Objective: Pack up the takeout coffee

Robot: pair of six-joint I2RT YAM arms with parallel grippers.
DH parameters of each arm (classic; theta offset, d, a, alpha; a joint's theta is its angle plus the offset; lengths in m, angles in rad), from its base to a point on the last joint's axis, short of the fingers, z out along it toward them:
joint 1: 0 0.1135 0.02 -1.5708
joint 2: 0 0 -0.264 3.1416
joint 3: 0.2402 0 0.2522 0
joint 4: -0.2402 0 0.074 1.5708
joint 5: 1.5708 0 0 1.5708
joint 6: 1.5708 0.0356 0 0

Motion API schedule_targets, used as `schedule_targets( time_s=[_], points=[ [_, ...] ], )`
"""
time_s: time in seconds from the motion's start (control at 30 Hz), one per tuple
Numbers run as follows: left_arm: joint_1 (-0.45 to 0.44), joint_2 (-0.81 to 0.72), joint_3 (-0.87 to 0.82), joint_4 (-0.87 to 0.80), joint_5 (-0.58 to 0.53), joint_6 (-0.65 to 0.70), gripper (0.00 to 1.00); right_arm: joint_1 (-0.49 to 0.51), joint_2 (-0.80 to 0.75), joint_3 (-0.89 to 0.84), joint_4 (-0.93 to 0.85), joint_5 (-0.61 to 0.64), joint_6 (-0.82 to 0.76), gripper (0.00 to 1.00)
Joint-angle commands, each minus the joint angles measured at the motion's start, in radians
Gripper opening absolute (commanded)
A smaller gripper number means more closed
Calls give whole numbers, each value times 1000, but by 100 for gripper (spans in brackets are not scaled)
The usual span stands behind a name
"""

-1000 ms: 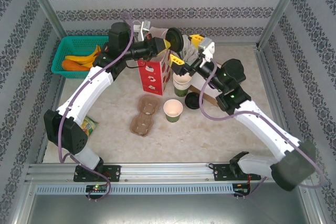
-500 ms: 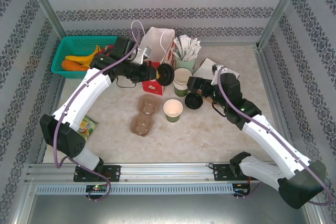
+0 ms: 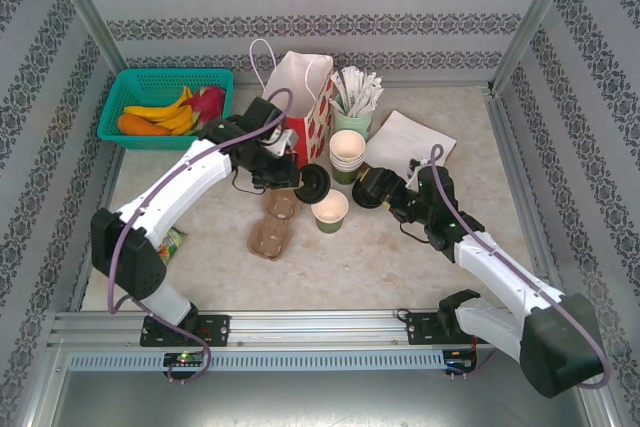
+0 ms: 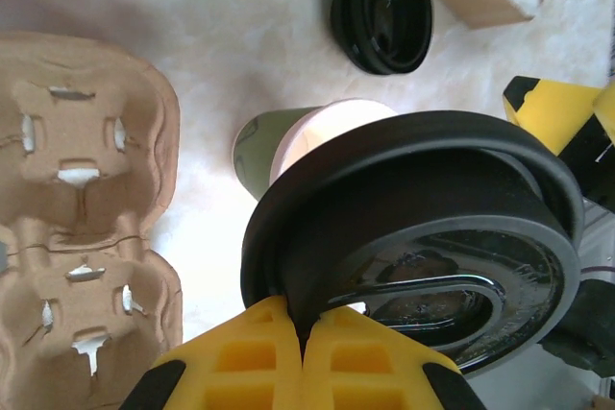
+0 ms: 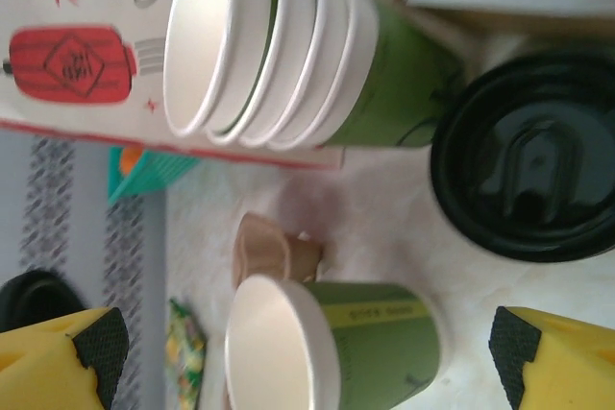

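Nearest us the pulp tray (image 3: 275,222) sits empty, with the cup (image 3: 329,211) upright just beside it. Our left gripper (image 4: 303,333) pinches the black lid (image 4: 413,228) by its rim, tilted above the cup, presumably for capping. The right gripper (image 3: 375,187) gapes wide and empty by the spare lids (image 5: 524,165).

pulp tray (image 3: 274,223) left of cup (image 3: 330,211)
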Motion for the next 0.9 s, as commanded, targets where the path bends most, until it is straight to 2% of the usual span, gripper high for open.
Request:
schedule_targets(
  time_s=[0.0,0.13,0.33,0.5,0.87],
  points=[
    [-43,50,-14,-24,-13,-9,0,13,42,7,143,-163,50,98],
    [-61,48,-51,59,-5,-20,0,44,95,7,194,-177,50,98],
    [-67,115,10,-40,-54,-29,0,91,160,48,234,-224,21,98],
    [-72,121,15,-16,-38,-43,0,100,200,67,252,-265,16,98],
    [-80,145,33,11,-16,-55,0,114,223,72,247,-260,12,98]
  ],
)
